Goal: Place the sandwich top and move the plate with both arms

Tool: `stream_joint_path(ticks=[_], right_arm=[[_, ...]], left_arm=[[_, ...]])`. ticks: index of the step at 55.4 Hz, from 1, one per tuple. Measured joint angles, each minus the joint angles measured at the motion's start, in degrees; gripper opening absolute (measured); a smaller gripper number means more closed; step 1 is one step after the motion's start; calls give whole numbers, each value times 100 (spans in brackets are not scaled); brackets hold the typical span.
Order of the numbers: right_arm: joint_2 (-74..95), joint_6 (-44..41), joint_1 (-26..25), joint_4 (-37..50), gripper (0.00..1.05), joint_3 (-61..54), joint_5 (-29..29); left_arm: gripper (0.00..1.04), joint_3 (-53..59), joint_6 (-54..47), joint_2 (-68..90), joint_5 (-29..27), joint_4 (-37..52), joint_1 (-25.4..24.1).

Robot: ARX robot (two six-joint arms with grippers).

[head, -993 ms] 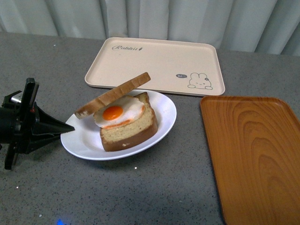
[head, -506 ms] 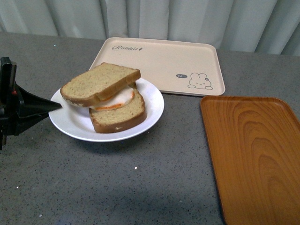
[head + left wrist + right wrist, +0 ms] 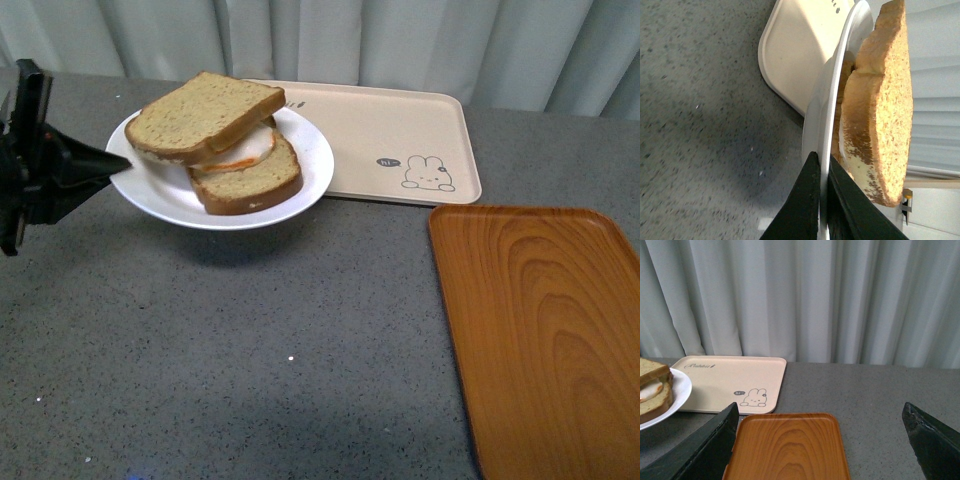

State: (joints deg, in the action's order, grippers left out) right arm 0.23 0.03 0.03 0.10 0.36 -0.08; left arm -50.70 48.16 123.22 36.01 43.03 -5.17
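The plate [image 3: 300, 190] has lifted and shifted toward 11 o'clock, now overlapping the rabbit tray [image 3: 400, 130], with the sandwich top [image 3: 205, 112] stacked on it. The left gripper [image 3: 122, 161] pinches its 9 o'clock rim; the wrist view shows fingers [image 3: 807, 200] either side. Only the right wrist view shows the right gripper [image 3: 820, 412], gaping, empty.

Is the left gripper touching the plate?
Touching. The left wrist view shows the left gripper pinching the plate at its rim, one finger on each side.

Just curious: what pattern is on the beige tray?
Plain beige tray with an outlined rabbit near one corner; clearest in front view.
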Motion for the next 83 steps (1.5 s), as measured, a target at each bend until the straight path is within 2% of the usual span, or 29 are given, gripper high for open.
stream_joint_path(ticks=[17, 33, 53, 67, 77, 83], right_arm=[[0, 2, 0, 0, 96, 0, 0], [0, 0, 0, 0, 96, 0, 0], [0, 2, 0, 0, 96, 0, 0], [0, 0, 0, 0, 96, 0, 0], [0, 2, 0, 0, 96, 0, 0], [0, 0, 0, 0, 96, 0, 0]], left_arm=[[4, -1189, 356, 487, -874, -479, 793], [4, -2299, 874, 1161, -1541, -1180, 1320], [5, -3467, 1220, 1799, -1818, -1744, 1552], [41, -2959, 1113, 1519, -1674, -1692, 1399], [68, -1797, 831, 619, -1657, -1523, 1132], [87, -778, 367, -376, -1897, -1493, 955]])
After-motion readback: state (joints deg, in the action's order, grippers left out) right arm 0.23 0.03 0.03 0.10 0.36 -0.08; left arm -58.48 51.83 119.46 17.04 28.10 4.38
